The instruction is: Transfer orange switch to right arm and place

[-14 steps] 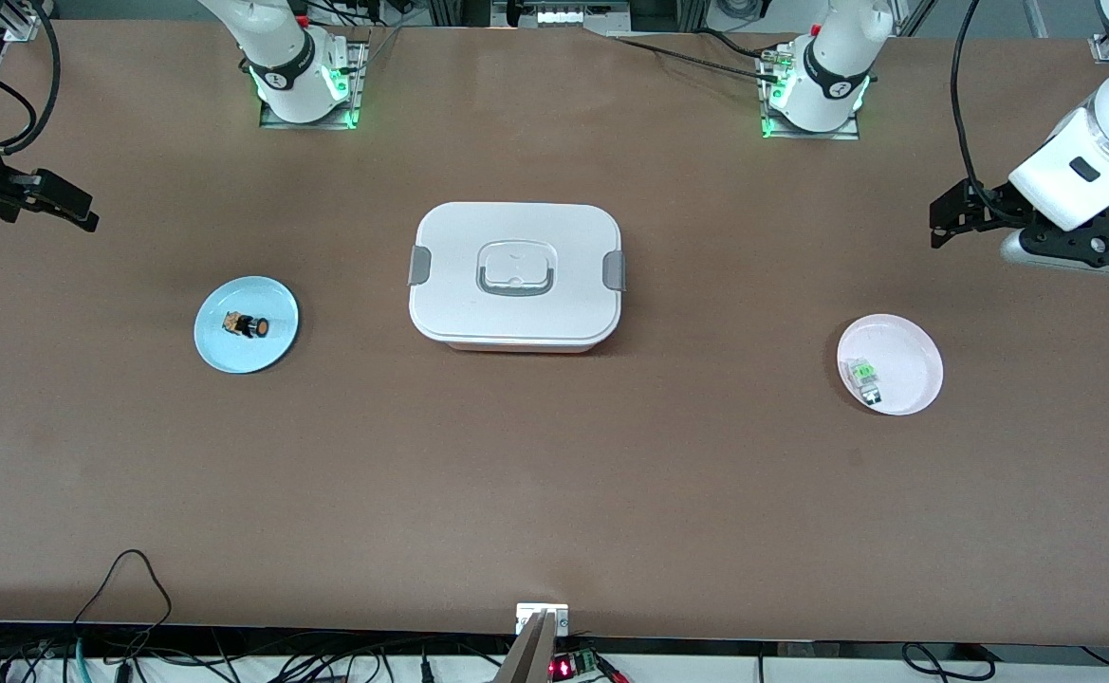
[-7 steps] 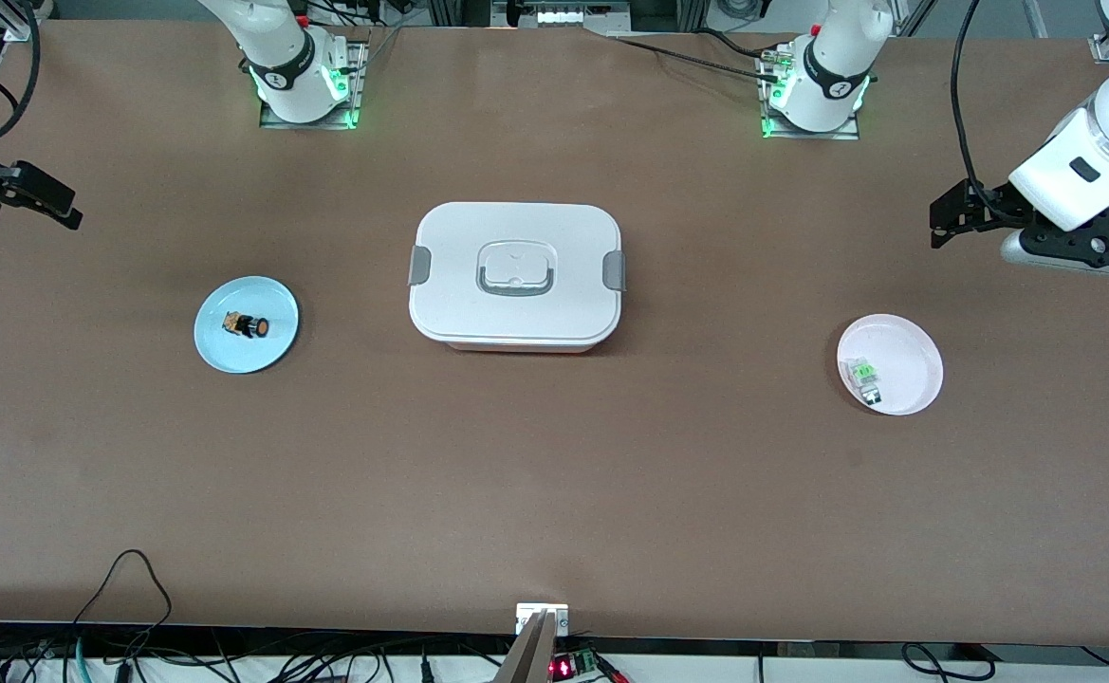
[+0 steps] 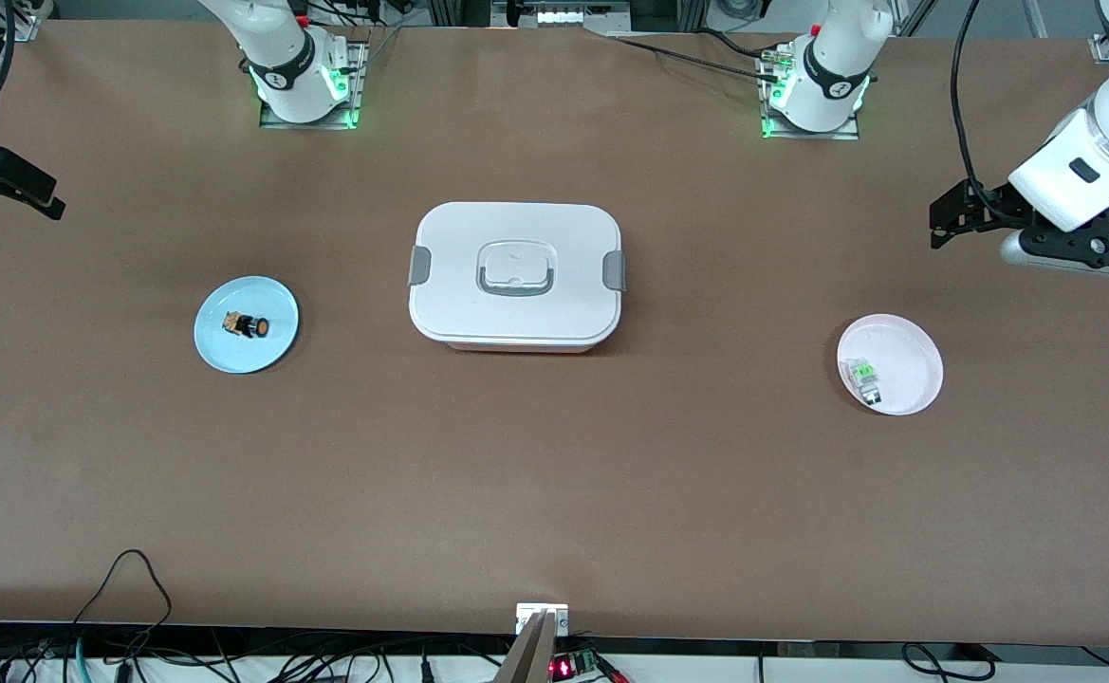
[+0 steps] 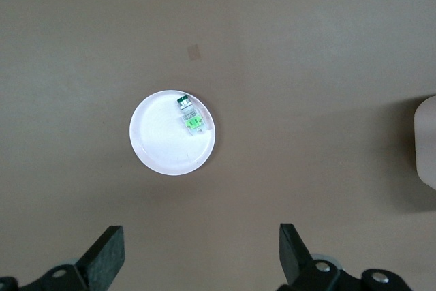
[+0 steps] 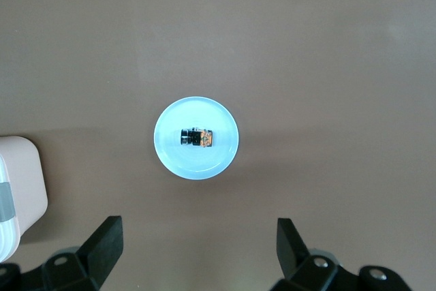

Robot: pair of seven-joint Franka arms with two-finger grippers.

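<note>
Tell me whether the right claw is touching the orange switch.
Apart. The right wrist view shows the right claw open and high over the table, with the orange switch lying untouched on the blue plate well clear of both fingers.

Two plates sit on the worktop (image 3: 554,493): one blue plate (image 3: 274,346) and one pink plate (image 3: 914,356). There are two small components, one orange switch (image 3: 247,324) and one clear-and-green component (image 3: 864,377). One white lidded box (image 3: 516,275) and two tools, the left tool (image 4: 201,253) and the right tool (image 5: 199,250)

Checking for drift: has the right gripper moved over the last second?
Yes. The right gripper has pulled up-view and toward the table's edge, away from the blue plate, which stayed put.
</note>
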